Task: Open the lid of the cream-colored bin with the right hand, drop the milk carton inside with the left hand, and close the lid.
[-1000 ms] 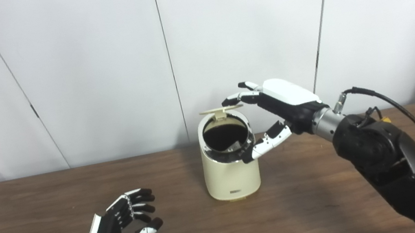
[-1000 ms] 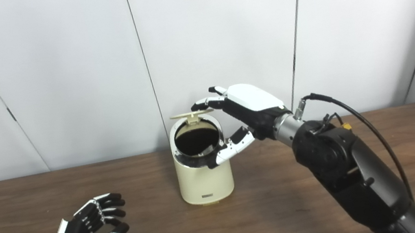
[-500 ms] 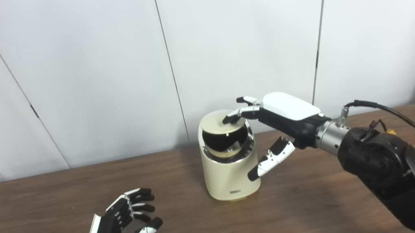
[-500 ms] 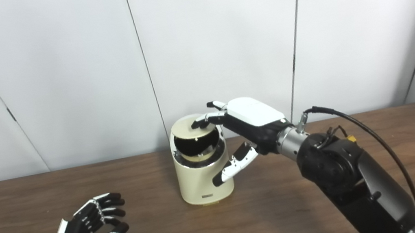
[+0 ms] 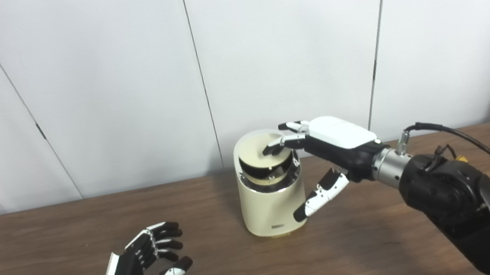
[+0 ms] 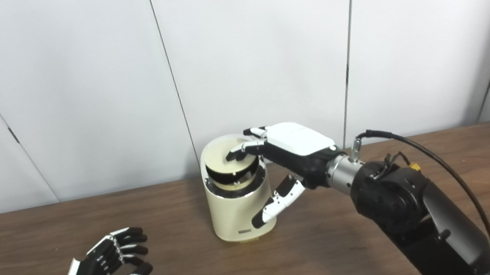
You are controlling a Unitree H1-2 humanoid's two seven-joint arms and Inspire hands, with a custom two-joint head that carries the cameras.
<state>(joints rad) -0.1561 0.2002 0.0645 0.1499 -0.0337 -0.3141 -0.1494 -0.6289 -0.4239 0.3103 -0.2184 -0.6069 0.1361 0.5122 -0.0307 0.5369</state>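
The cream-colored bin [image 5: 273,201] stands upright at the middle of the table. Its round lid [image 5: 257,154] is tilted partway down over the chrome-rimmed opening, with a dark gap still showing under its front edge. My right hand [image 5: 324,147] reaches in from the right, fingertips [image 5: 271,149] resting on top of the lid, thumb hanging apart beside the bin's right wall; it holds nothing. My left hand [image 5: 145,268] rests low at the front left, palm turned sideways, fingers loosely curled and apart, holding nothing. No milk carton is visible anywhere.
The brown wooden table [image 5: 387,242] runs the full width of the view. White wall panels [image 5: 119,78] stand right behind the bin. A black cable [image 5: 479,141] arcs over my right forearm.
My right hand has come down, pressing the lid from standing open at the back of the opening to tilted low over it. The left hand has not moved.
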